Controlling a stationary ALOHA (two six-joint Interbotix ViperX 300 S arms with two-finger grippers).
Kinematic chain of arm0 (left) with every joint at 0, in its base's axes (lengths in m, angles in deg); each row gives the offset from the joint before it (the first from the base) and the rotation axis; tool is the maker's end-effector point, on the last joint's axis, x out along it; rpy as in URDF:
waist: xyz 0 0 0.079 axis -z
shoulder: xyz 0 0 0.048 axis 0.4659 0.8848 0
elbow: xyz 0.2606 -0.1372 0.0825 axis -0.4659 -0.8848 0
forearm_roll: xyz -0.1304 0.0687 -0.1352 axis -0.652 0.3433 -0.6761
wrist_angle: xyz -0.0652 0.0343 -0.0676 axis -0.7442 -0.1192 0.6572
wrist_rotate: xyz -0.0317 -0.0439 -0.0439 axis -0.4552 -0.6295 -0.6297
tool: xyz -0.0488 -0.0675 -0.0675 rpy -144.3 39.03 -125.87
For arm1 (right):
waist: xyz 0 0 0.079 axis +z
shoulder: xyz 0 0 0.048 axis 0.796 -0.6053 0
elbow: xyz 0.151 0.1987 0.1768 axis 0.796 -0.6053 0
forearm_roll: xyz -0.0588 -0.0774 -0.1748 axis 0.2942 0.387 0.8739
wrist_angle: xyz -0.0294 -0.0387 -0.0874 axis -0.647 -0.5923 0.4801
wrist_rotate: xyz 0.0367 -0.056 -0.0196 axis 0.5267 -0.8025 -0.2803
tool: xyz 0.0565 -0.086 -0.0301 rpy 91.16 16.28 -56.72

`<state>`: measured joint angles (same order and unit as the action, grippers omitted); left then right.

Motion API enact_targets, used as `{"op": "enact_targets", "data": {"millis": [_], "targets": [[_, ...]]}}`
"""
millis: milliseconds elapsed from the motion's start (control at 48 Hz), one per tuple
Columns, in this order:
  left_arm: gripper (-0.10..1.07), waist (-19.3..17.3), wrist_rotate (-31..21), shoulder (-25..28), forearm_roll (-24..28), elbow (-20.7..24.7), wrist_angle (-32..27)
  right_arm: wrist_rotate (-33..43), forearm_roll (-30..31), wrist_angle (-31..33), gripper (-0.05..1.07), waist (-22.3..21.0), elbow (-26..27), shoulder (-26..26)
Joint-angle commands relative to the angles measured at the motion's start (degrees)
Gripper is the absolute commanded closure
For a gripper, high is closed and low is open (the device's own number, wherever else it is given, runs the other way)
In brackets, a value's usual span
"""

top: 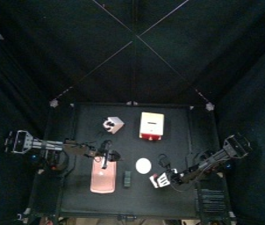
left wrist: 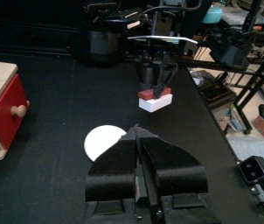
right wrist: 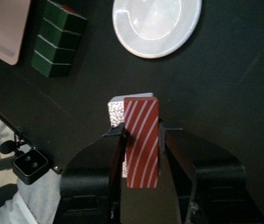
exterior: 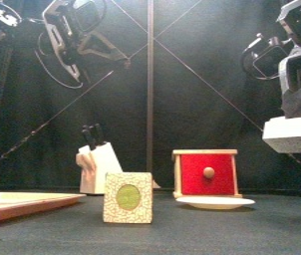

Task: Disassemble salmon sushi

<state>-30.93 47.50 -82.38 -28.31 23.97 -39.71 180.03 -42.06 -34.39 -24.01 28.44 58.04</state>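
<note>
My right gripper (right wrist: 141, 131) is shut on the salmon sushi (right wrist: 142, 140), a white lump with a reddish-orange piece on it. It holds the sushi in the air above the table's front right (top: 161, 181). The front view shows the sushi (exterior: 294, 129) high at the right. The left wrist view shows it (left wrist: 155, 96) gripped from above by the right arm. My left gripper (left wrist: 139, 134) is shut and empty, raised over the table's left middle (top: 104, 155), facing the sushi.
A white plate (top: 143, 164) lies near the table's middle, just left of the right gripper. A pink slab (top: 103, 179) and a small green block (exterior: 128, 196) are at front left. An orange-and-white box with a red drawer (exterior: 206, 172) and a knife block (exterior: 98, 165) stand behind.
</note>
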Motion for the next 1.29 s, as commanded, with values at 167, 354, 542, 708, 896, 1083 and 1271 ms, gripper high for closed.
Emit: {"op": "enact_targets", "data": {"millis": [167,354,542,708,896,1083,1271], "targets": [[0.44,0.18,0.09,0.88,0.09,1.23,0.79,0.18,8.70,-0.26,0.46,-0.97,1.93,0.79],[0.24,0.26,0.09,1.49,0.35,1.23,0.79,0.44,16.44,-0.26,0.46,-1.58,3.34,0.88],[0.06,1.85,0.09,1.67,2.64,1.14,1.23,0.53,21.97,-0.62,0.46,-1.58,4.04,-0.26],[0.00,3.16,0.09,2.55,4.92,1.23,3.34,0.44,26.19,-0.53,0.46,-2.02,4.57,-0.44],[-0.01,3.34,-0.09,5.45,5.10,2.29,8.00,0.53,32.70,-0.79,0.46,-2.37,5.27,-0.53],[-0.01,3.87,-0.09,9.40,5.19,4.92,8.70,0.53,36.74,-0.79,0.46,-2.46,6.33,-1.76],[-0.01,4.66,-0.35,12.74,6.06,7.73,9.14,0.35,38.58,-0.79,0.46,-3.43,8.00,-3.87]]}}
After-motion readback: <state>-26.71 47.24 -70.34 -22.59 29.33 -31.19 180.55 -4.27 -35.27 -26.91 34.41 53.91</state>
